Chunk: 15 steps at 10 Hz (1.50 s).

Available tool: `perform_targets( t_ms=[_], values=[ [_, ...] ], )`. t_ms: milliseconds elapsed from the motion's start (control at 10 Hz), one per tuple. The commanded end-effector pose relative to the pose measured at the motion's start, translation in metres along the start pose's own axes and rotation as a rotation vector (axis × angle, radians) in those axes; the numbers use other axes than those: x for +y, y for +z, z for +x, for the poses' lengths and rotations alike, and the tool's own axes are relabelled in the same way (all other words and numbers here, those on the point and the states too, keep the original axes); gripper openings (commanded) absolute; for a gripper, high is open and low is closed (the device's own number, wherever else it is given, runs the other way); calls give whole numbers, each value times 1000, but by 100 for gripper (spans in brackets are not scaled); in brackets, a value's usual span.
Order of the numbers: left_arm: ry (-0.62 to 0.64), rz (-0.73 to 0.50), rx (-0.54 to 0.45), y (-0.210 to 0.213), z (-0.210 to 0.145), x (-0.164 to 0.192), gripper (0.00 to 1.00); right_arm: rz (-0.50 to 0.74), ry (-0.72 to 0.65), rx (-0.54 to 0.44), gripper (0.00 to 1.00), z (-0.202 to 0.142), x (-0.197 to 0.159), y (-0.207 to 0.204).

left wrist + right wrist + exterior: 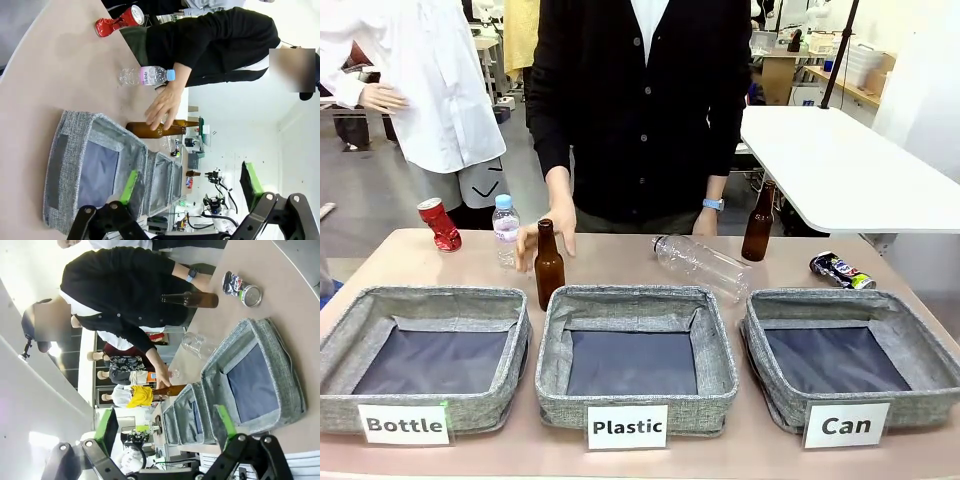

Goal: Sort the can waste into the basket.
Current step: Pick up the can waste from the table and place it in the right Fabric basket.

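Two cans to sort: red crushed metal drink can (439,224) and dark crushed metal drink can (840,270) with blue, yellow and green print, both on the table (610,262), neither in a basket yet.
Red can position: far left, behind the grey fabric basket labelled "Bottle" (425,298), just beside the small clear plastic bottle (505,230).
Dark can position: on its side at the far right, just behind the back rim of the grey fabric basket labelled "Can" (850,298), near the upright brown glass bottle (758,222).
Left end effector (190,182): jaws wide, holding nothing, hanging over the near side of the table, facing the "Bottle" basket.
Right end effector (166,426): likewise wide and empty, pointing nearly level, higher than the "Can" basket.
Step in hand: judged as the first reach, nothing grasped.
Best start: probably the dark can, with the right end effector, as nearest to the target.
Grasp: descend from above, close across the flattened narrow side, centre the pads against slipping or rolling.
Hazard: person's hand (545,240) at the neck of the other brown glass bottle (549,265); stay clear of both, and of the small bottle, when going for the red can.
Release: low, well inside the rim, over the dark lining.
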<state>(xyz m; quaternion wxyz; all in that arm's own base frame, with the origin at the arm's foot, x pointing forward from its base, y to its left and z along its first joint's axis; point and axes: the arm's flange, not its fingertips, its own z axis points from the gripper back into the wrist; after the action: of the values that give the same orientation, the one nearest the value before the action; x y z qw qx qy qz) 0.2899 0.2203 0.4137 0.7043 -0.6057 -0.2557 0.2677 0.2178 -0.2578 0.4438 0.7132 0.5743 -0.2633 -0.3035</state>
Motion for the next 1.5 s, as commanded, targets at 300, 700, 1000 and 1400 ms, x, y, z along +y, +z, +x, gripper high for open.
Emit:
perform_targets(
  t_ms=[300,700,1000,1400],
  values=[
    [-13,-6,13,2,-3,0,100,-203,189,14,100,-12,32,-39],
    [-13,-6,13,2,-3,0,100,-662,600,57,100,13,70,-147],
    [-13,-6,13,2,-3,0,100,-825,952,108,100,33,72,-204],
    [-13,-6,13,2,-3,0,100,-852,937,120,100,20,76,-216]
  ],
)
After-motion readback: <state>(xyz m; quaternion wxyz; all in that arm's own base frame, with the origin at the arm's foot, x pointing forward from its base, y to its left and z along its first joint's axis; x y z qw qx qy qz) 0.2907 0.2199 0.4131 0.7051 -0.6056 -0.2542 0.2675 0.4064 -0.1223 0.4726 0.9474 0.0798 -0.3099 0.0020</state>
